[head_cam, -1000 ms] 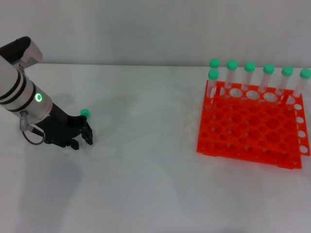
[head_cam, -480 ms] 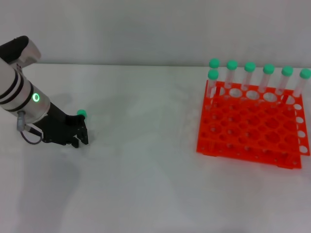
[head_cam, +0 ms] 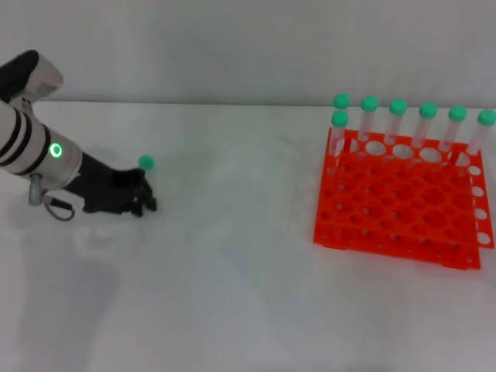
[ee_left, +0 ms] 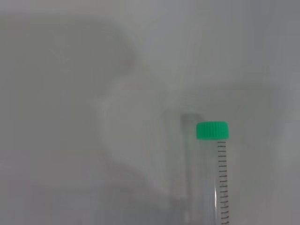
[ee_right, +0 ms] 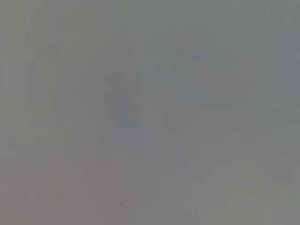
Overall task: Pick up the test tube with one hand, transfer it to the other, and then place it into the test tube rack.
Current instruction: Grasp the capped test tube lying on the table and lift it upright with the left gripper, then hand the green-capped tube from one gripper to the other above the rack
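Observation:
My left gripper (head_cam: 144, 204), black with a green-ringed silver wrist, is low over the white table at the left. It is shut on the lower part of the test tube. The tube's green cap (head_cam: 146, 162) sticks out just beyond the fingers. In the left wrist view the clear tube (ee_left: 217, 178) with its green cap rises in front of the bare table. The orange test tube rack (head_cam: 403, 209) stands far off at the right. The right gripper is out of view, and the right wrist view shows only a blank grey surface.
Several green-capped tubes (head_cam: 397, 116) stand upright in the rack's back rows. A wide stretch of white table (head_cam: 232, 232) lies between my left gripper and the rack. A grey wall runs behind the table.
The left gripper has turned and shifted slightly right. The tube's green cap has risen and moved right with it.

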Tool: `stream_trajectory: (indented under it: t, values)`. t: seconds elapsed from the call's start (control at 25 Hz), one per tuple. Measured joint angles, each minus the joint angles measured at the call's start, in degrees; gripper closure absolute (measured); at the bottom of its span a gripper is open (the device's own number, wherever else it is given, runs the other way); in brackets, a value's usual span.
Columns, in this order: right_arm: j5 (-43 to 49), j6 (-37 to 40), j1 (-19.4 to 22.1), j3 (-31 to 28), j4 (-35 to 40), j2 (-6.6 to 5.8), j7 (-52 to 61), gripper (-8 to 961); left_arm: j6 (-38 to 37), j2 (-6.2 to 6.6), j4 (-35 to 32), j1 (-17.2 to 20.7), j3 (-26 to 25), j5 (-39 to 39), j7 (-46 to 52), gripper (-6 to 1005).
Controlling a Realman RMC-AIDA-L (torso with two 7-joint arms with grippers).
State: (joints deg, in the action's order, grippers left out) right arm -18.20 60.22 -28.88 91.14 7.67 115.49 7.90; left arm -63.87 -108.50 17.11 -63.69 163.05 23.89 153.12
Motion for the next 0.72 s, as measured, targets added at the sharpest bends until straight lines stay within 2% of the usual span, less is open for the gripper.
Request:
stream_trajectory:
  t: [0.16,0.36,0.56,0.72]
  values:
    - [-0.09,0.0,-0.01,0.0,0.07,0.0,0.0,81,0.06,0.72,0.24,1.61,0.0,-10.44,-7.9,815]
    - [-0.09,0.24,0.16,0.0,0.39,0.0,0.0,81,1.25,0.93,0.41,5.35,-0.02,-31.12,-26.56,816]
    - [-0.13,0.02,0.28,-0.04,0.42,0.0,0.38,81,5.05,-1.03,0.53,9.7,0.0,-50.61,-42.68,816]
    - [-0.27,-0.07,0.64,-0.28,0.46,0.0,0.48,81,6.31,-4.03,0.62,12.31,-0.01,-63.97,-57.56,816]
